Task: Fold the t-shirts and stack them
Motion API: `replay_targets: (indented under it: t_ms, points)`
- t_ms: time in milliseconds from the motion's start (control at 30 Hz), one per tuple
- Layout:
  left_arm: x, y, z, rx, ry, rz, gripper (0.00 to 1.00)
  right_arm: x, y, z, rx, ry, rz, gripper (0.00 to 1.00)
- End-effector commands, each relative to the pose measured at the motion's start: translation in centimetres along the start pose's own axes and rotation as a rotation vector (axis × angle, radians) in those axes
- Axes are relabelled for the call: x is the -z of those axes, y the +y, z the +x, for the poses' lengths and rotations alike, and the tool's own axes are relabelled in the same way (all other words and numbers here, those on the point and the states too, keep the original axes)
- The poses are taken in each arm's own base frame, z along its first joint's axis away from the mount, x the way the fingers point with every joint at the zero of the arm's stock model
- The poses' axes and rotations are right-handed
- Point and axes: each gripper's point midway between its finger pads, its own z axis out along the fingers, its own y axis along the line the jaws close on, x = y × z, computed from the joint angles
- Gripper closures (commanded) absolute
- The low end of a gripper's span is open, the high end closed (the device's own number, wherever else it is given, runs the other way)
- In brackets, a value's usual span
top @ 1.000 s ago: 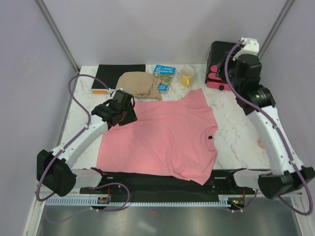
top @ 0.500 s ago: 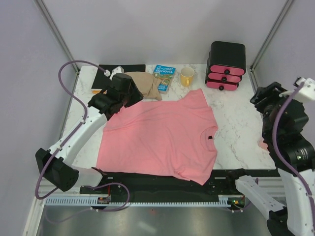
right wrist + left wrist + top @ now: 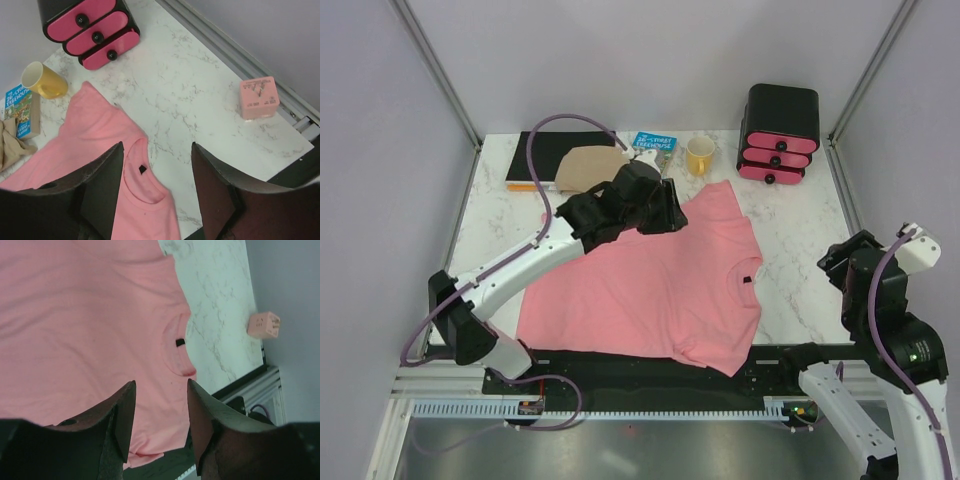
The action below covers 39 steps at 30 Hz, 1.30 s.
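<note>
A salmon-pink t-shirt (image 3: 650,290) lies spread flat on the marble table, its collar to the right with a small dark label (image 3: 746,279). My left gripper (image 3: 668,208) is open and empty. It hovers above the shirt's far edge and looks down on the cloth (image 3: 90,315) and the collar label (image 3: 180,342). My right gripper (image 3: 847,264) is open and empty, raised over the table's right side. It sees the collar (image 3: 142,170) between its fingers. A folded beige cloth (image 3: 588,165) lies at the back.
A black box with pink drawers (image 3: 779,133) stands at the back right, with a yellow mug (image 3: 700,156) and a blue book (image 3: 653,141) to its left. A flat black book (image 3: 535,160) lies at the back left. A small pink cube (image 3: 257,97) sits near the right edge.
My left arm has swung from the back left corner rightwards over the shirt's far edge. My right arm has drawn back towards the near right corner. The shirt has not moved.
</note>
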Motion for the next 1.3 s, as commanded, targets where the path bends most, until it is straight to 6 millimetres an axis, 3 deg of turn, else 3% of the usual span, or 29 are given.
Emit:
replay_targets:
  t_ms: [0, 133, 167, 200, 267, 333, 367, 400, 467, 633, 667, 733, 867, 933, 1000, 1033, 1100, 1133, 1167, 1267]
  points:
    - [-3.0, -2.7, 4.3, -0.092, 0.176, 0.096, 0.47, 0.3, -2.2, 2.5, -0.034, 0.048, 0.059, 0.36]
    - [-5.5, -6.9, 6.3, -0.155, 0.262, 0.193, 0.47, 0.1, -3.4, 2.8, -0.038, 0.024, 0.096, 0.36]
    - [-6.0, -7.7, 6.4, -0.164, 0.269, 0.212, 0.47, 0.1, -3.6, 2.4, -0.032, 0.004, 0.113, 0.36]
    - [-5.9, -9.8, 5.8, -0.165, 0.271, 0.273, 0.47, 0.2, -3.8, 2.0, -0.032, -0.011, 0.121, 0.36]
    - [-8.3, -10.5, 6.9, -0.153, 0.320, 0.293, 0.47, 0.6, -4.7, 0.7, -0.033, -0.063, 0.158, 0.37]
    - [-8.3, -13.4, 6.2, -0.139, 0.327, 0.386, 0.47, 1.1, -5.0, -0.5, -0.058, -0.102, 0.172, 0.38]
    - [-10.0, -13.6, 7.6, -0.129, 0.379, 0.408, 0.47, 1.4, -5.6, -0.7, -0.070, -0.110, 0.196, 0.38]
    - [-9.7, -15.3, 6.6, -0.119, 0.364, 0.457, 0.47, 1.3, -5.6, -0.5, -0.062, -0.100, 0.204, 0.39]
    - [-10.6, -17.2, 6.9, -0.106, 0.397, 0.527, 0.47, 1.3, -5.7, 0.0, -0.054, -0.077, 0.216, 0.39]
    - [-12.3, -20.0, 8.8, -0.073, 0.486, 0.694, 0.46, 1.3, -4.1, 0.5, -0.059, -0.008, 0.164, 0.39]
    - [-12.9, -19.9, 10.3, -0.042, 0.551, 0.716, 0.46, 1.2, -3.7, 0.6, -0.062, 0.007, 0.149, 0.39]
    - [-13.3, -20.2, 11.3, -0.033, 0.582, 0.754, 0.46, 0.9, -3.0, 1.7, -0.033, 0.064, 0.134, 0.39]
    - [-13.4, -19.5, 13.7, -0.084, 0.629, 0.768, 0.46, 0.2, -3.9, 2.7, -0.027, 0.088, 0.218, 0.38]
    - [-12.3, -19.4, 13.2, -0.107, 0.611, 0.768, 0.46, 0.3, -4.3, 1.9, -0.110, 0.030, 0.238, 0.38]
    - [-12.4, -17.7, 13.7, -0.121, 0.603, 0.716, 0.46, 0.5, -5.1, 1.8, -0.181, -0.019, 0.248, 0.40]
    - [-10.9, -17.9, 12.6, -0.129, 0.577, 0.721, 0.46, 0.5, -5.4, 1.5, -0.209, -0.046, 0.252, 0.40]
    - [-11.0, -15.7, 13.3, -0.121, 0.590, 0.662, 0.46, 0.3, -6.1, 1.6, -0.214, -0.074, 0.279, 0.41]
    - [-9.4, -16.0, 12.2, -0.131, 0.564, 0.675, 0.46, 0.0, -5.9, 1.8, -0.199, -0.066, 0.284, 0.42]
    - [-9.6, -14.5, 12.8, -0.130, 0.573, 0.636, 0.46, -0.2, -5.5, 2.3, -0.162, -0.031, 0.274, 0.42]
    - [-8.0, -12.5, 11.6, -0.123, 0.523, 0.578, 0.45, -2.4, -2.4, 3.9, -0.040, 0.077, 0.215, 0.44]
